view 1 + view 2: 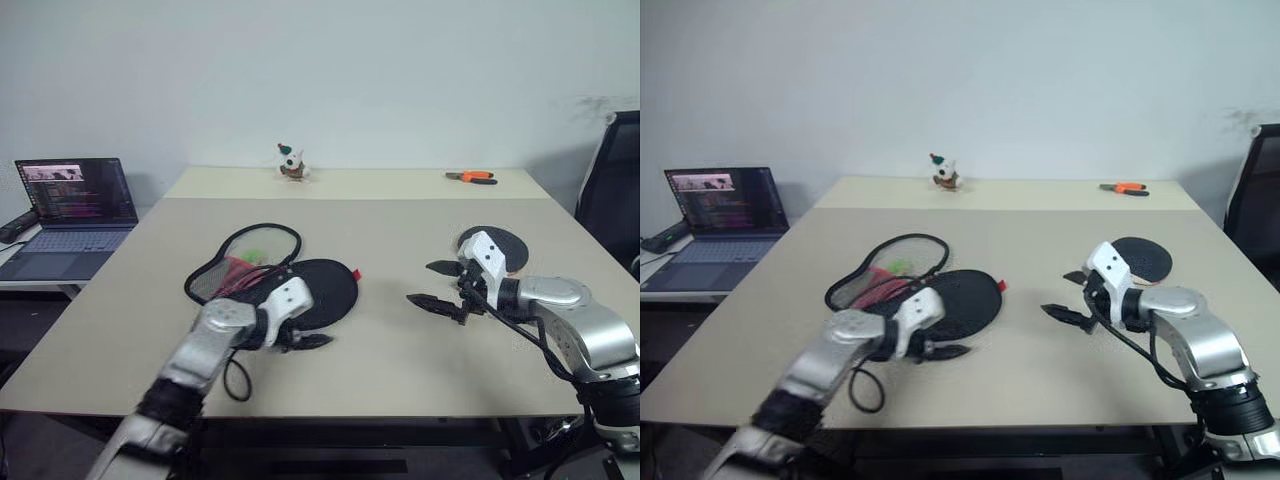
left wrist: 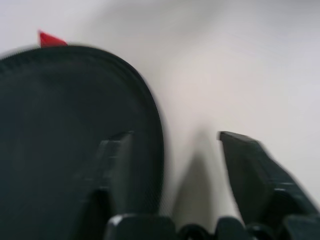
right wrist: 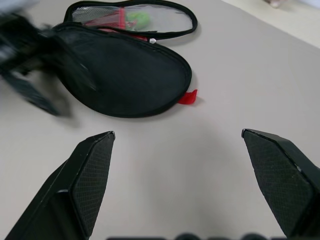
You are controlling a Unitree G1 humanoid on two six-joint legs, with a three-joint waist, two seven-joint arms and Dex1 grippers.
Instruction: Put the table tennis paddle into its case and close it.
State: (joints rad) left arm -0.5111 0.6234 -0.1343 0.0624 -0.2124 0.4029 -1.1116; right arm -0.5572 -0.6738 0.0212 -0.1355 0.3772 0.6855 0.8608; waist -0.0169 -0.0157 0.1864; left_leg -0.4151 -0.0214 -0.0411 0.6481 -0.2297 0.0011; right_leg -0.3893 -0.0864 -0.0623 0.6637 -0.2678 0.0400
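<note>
Seeing both grippers, left and right, spread wide and empty, I worry: the paddle lies behind my right arm, well apart from the open case; reaching back could knock it away.

Centre of table: bare top was left between the case and the right gripper.
Left side: blocked by the open case and the left gripper beside it.
Right side: the paddle was partly hidden behind the right gripper.
Far edge: pliers and a small figurine were set well apart, bare top between.
</note>
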